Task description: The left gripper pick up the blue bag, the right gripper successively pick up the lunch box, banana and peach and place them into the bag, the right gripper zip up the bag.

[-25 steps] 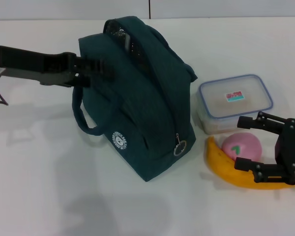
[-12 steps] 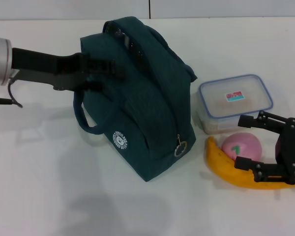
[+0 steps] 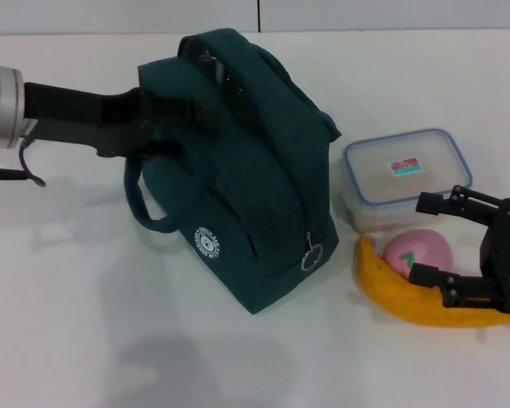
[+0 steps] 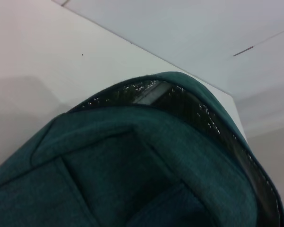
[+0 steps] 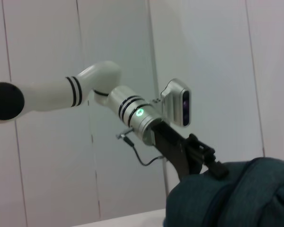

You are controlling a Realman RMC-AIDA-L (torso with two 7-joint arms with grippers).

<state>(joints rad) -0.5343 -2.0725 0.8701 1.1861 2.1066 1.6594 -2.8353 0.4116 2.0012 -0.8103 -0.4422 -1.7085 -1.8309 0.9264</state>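
Note:
The blue bag stands upright at the middle of the table, its top partly unzipped and showing silver lining. My left gripper reaches in from the left and is open, its fingers against the bag's upper left edge; it also shows in the right wrist view, touching the bag's top. The lunch box sits right of the bag. The peach and the banana lie in front of it. My right gripper is open, its fingers well above the peach.
The bag's near handle hangs down on its left side, and the metal ring zip pull hangs at its front corner. White tabletop lies in front of and left of the bag. A wall stands behind the table.
My left gripper has moved slightly right, still at the bag's upper left edge. My right gripper has shifted slightly over the peach and banana.

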